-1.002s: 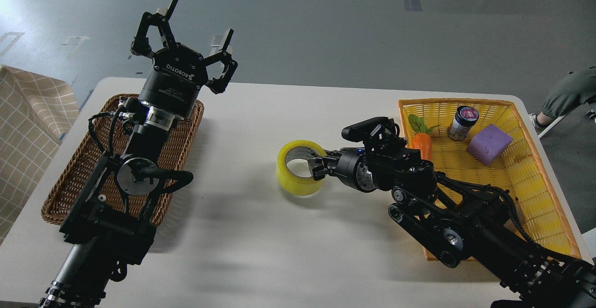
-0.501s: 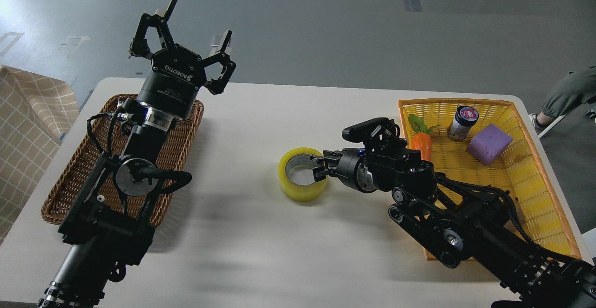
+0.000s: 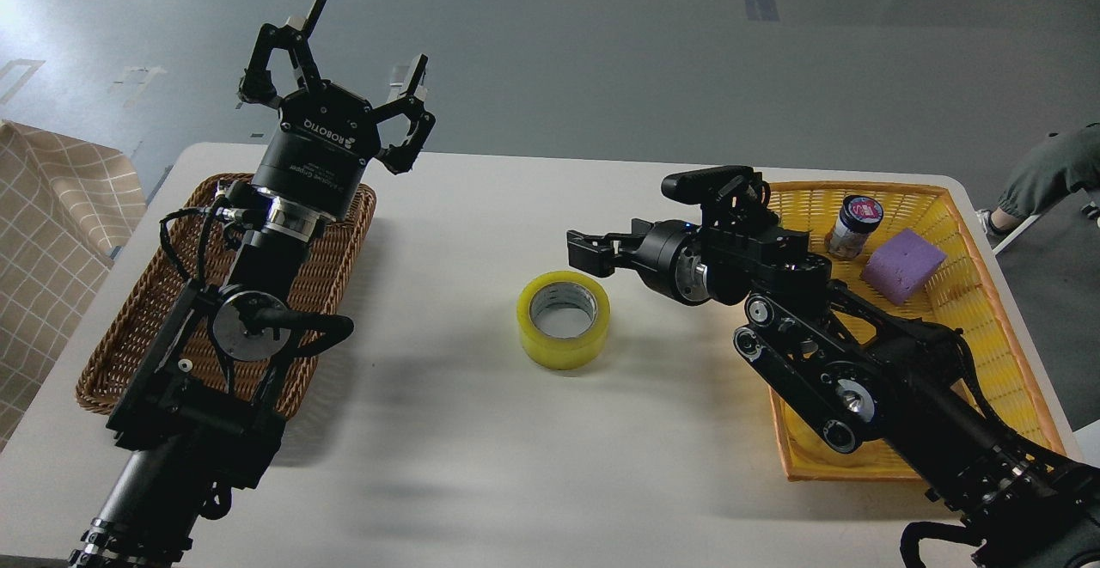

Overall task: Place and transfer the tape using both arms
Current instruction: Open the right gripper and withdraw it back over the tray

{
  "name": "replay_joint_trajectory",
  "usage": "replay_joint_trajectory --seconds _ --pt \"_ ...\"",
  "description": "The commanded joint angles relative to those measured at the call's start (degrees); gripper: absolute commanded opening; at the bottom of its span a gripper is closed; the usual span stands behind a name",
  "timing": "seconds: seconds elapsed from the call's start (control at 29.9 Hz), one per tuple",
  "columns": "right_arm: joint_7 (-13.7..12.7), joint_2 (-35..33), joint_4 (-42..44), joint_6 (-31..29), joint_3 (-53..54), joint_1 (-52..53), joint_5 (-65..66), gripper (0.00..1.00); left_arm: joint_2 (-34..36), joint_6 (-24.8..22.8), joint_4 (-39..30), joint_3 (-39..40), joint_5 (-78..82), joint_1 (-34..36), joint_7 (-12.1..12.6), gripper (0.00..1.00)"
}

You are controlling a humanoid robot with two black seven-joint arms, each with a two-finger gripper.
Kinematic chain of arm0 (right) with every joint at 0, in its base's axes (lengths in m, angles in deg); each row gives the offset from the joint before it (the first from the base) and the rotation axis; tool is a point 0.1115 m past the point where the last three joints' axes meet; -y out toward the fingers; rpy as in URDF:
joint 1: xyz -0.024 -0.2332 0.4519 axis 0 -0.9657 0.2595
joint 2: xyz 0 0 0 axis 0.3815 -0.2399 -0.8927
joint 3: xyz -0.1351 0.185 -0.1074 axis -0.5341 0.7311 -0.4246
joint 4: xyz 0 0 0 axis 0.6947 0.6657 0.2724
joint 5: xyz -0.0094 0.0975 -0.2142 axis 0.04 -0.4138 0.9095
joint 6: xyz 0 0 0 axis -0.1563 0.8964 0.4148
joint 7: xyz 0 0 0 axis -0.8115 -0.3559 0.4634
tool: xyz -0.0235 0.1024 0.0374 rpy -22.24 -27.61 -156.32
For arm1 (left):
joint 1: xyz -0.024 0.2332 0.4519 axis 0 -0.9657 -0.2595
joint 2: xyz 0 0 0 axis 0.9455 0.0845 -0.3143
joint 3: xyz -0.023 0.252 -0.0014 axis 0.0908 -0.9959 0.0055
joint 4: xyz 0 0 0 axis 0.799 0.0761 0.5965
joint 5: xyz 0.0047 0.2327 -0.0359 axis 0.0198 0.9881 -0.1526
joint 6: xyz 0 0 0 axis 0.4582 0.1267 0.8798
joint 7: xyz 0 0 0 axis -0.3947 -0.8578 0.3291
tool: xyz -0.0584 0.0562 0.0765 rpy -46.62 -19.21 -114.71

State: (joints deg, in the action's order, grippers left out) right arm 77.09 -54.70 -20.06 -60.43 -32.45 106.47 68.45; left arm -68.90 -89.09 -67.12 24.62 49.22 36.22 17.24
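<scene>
The wide roll of translucent yellow packing tape [image 3: 564, 319] now lies flat on the white desk [image 3: 464, 448], released. My right end effector [image 3: 580, 248] has drawn back and risen just beyond the roll, no longer touching it; its finger spacing I cannot tell. Farther off, my left end effector [image 3: 357, 44] stays raised over the brown wicker basket [image 3: 129, 327], fingers spread apart.
</scene>
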Motion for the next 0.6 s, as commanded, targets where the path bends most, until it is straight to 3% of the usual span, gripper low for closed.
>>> replay_joint_trajectory --seconds 0.0,0.17,0.27,0.47,0.57 --pt "0.0 0.0 -0.7 0.0 4.8 2.6 -0.8 1.00 0.5 0.0 0.0 0.2 -0.1 0.0 0.0 0.98" --pt "0.3 0.0 -2.1 0.0 13.2 5.5 -1.0 1.00 0.5 0.1 0.0 0.3 0.0 0.3 -0.2 0.98" --pt "0.4 0.0 -7.1 0.0 18.9 4.5 -2.4 1.00 0.5 0.0 0.0 0.2 -0.1 0.9 -0.2 0.98" --pt "0.5 0.0 -17.6 0.0 27.9 -3.4 -16.6 1.00 1.1 0.1 0.1 -0.5 0.1 0.6 -0.3 0.98" --pt "0.5 0.0 -18.6 0.0 31.1 -5.1 -22.2 1.00 1.1 0.4 0.3 -0.9 0.2 0.7 -0.9 0.98"
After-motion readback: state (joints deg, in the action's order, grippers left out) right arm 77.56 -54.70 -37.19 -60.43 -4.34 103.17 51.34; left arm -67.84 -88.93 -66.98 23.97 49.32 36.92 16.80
